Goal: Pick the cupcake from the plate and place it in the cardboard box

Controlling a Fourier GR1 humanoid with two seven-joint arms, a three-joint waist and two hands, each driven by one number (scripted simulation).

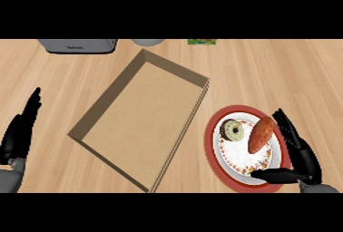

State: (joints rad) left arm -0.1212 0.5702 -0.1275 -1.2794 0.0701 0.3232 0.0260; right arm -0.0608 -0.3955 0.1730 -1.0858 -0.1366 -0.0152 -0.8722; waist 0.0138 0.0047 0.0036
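A light wooden counter [268, 68] seen from steeply above, with a grey appliance [77, 45] at its far edge. In the middle lies an open, shallow cardboard box [137, 122], set at a slant, its long axis running from far right to near left. Just beside its right wall sits a round plate [209, 147] with a red rim. The cupcake [234, 130], small, round and dark with a pale centre, is on the far left part of the plate. An orange-red oblong piece of food [261, 135] lies next to it, pointing away from the robot. The robot's right hand [301, 156] is at the plate's right edge, fingers straight and close together, thumb spread wide below them, holding nothing. The cupcake lies to the left of those fingers, with the oblong food between the two, so the hand would probably need to reach over or around it. This hand is much the nearer one. The left hand [17, 136] rests open at the view's left edge, fingers pointing away, well apart from the plate. The box holds nothing yet.
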